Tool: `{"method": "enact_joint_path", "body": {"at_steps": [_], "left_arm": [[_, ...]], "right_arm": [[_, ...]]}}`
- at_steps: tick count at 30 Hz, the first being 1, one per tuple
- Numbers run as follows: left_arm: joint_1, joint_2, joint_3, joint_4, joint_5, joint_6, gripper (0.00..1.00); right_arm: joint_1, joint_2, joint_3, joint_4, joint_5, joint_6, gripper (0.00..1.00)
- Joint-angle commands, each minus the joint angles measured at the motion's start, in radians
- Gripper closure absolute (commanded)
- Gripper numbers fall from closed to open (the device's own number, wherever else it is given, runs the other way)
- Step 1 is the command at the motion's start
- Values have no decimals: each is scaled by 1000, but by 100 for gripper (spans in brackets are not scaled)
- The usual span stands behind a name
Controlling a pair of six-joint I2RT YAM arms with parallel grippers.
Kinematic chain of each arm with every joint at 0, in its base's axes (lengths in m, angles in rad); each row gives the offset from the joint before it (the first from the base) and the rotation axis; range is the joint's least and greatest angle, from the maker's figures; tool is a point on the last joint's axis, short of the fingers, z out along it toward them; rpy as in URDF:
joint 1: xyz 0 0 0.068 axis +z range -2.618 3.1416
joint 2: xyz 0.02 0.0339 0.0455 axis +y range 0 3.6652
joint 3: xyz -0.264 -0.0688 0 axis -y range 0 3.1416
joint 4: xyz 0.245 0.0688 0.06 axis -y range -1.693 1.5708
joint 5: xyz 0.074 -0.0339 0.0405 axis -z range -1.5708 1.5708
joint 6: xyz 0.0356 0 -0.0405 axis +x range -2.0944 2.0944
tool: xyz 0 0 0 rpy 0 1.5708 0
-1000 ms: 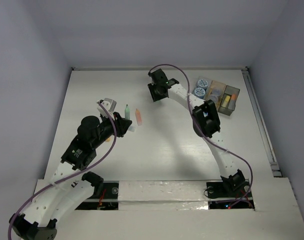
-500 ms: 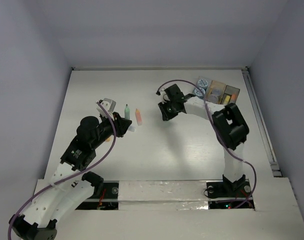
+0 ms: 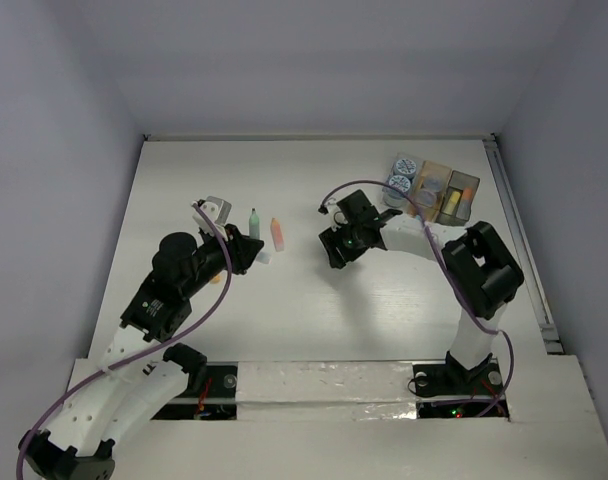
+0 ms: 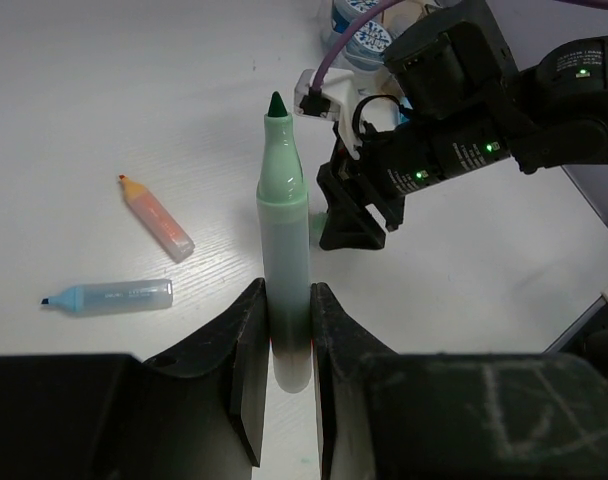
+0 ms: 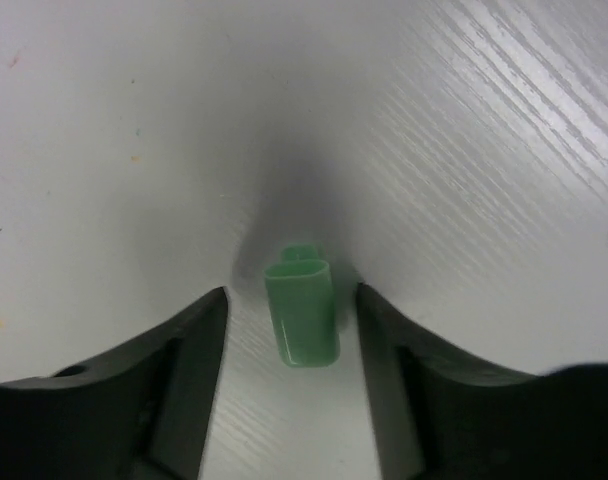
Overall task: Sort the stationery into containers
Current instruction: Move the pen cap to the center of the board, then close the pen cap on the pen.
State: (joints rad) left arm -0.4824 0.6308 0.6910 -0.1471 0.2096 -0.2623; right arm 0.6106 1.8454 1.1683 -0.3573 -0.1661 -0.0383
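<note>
Stationery nearest to being handled was a small green cap. It lay on the table squarely between the fingers of the right gripper, which stood open at 9 and 3 o'clock of it in the wrist view, neither touching it. Its long axis ran nearly 12 to 6, open end toward 12, so along the finger faces. Closing would, I judge, pinch it across its narrow width with no turn of the wrist. From above, the cap was hidden under that gripper, near the table's middle. The left gripper, at 9 o'clock from the right one, was clamped on the base of a green marker, whose bare tip pointed toward 12 o'clock. The right arm was plainly the nearer to the cap. An orange marker and a blue marker lay apart on the table at 4 and 5 o'clock of the held one. The amber box and grey box sat side by side at 2 o'clock from the right gripper, with two rolls just beside the amber one.
</note>
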Motion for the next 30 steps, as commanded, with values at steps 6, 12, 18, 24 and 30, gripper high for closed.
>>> {"method": "enact_joint_path", "body": {"at_steps": [6,12,18,24,30], "left_arm": [[13,-11,18,52,16,11,100],[22,-16,18,53,22,11,100],[22,-10,18,55,28,11,100],[22,-11,16,53,27,12,100],[22,-6,18,55,30,12,100]], "right_arm": [[44,-211,-105,21,128,99,23],[153,-325,-209,119,83,297,25],[166,-285,-286,267,-36,436,25],[166,-196,-254,238,57,451,23],[129,-146,-242,230,132,454,23]]}}
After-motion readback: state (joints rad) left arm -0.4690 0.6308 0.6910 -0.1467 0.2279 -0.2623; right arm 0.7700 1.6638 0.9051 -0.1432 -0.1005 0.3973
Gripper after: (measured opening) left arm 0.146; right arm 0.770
